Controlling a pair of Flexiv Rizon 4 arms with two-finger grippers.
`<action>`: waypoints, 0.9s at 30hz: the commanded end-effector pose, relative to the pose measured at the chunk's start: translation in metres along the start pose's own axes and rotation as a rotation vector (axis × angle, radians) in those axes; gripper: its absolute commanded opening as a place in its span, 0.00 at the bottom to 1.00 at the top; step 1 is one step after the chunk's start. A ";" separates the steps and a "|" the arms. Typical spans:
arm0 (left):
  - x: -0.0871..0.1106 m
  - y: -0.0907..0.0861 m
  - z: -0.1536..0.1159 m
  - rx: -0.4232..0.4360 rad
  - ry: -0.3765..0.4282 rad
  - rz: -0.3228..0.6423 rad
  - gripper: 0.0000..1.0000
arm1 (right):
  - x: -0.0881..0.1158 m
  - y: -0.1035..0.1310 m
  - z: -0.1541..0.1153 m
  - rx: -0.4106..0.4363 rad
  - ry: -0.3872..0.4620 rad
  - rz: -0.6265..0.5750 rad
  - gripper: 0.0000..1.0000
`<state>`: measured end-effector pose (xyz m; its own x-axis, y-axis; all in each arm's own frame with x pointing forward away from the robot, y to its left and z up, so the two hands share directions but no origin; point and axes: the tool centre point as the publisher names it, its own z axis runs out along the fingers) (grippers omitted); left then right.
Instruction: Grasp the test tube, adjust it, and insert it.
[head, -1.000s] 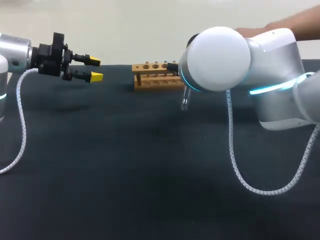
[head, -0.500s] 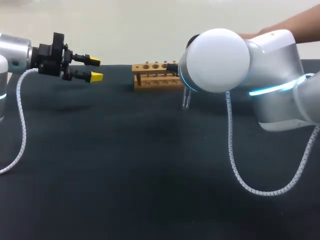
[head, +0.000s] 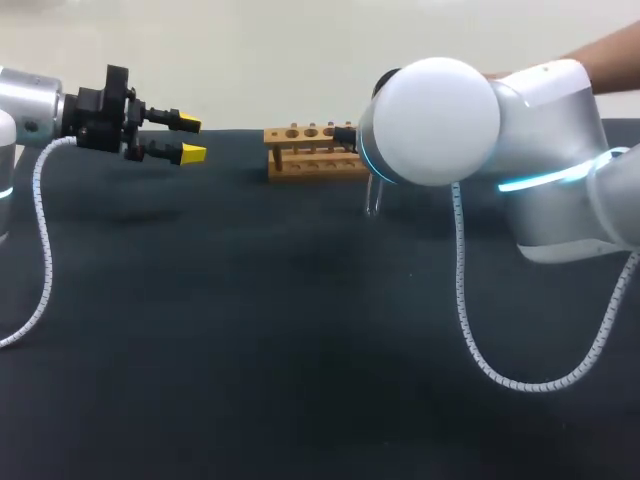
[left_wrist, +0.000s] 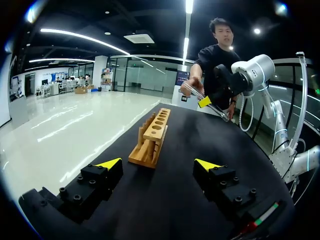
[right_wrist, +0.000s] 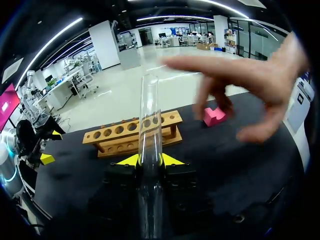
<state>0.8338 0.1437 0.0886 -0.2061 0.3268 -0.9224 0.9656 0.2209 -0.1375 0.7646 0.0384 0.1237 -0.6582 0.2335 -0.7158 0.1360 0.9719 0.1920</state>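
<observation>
Tabletop: dark and matte. It carries a rack and a block, and both my arms come in over it.
Left jaws: open wide with nothing between them. Both yellow fingertips stand well apart, held above the tabletop at the end of my left arm.
Right jaws: closed on the tube, with one yellow fingertip against each side of the glass. From the head camera my right arm hides them.
Tube: clear glass. It runs out ahead of the right jaws along the line of the fingers, open mouth foremost. From the head camera its rounded end shows under the right arm's big joint; I cannot tell whether it clears the tabletop.
Rack: wooden, with a row of round holes along the top. It lies straight ahead of the left jaws and well apart from them. It is also ahead of the right jaws, behind the tube.
Block: small and pink, on the tabletop ahead of the right jaws and off to one side, near one end of the rack.
Hand: a person's, fingers spread, over the tabletop ahead of the right jaws and above the block. One finger reaches toward the tube's mouth; I cannot tell whether it touches.
Cable: white and coiled, hanging from the left arm down to the tabletop. Another hangs from the right arm.
</observation>
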 end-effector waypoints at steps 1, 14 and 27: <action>0.001 0.000 0.000 0.000 -0.002 0.003 1.00 | 0.001 -0.001 -0.001 -0.003 -0.005 0.001 0.00; 0.001 0.000 0.000 0.000 -0.002 0.003 1.00 | 0.000 0.000 0.022 0.049 -0.018 -0.102 0.00; 0.001 0.000 0.000 0.000 -0.002 0.003 1.00 | -0.004 0.010 0.054 0.063 -0.014 -0.233 0.00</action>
<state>0.8338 0.1438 0.0886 -0.2061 0.3268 -0.9224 0.9656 0.2209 -0.1375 0.7994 0.0454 0.0972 -0.6652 0.0054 -0.7467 0.0301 0.9994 -0.0197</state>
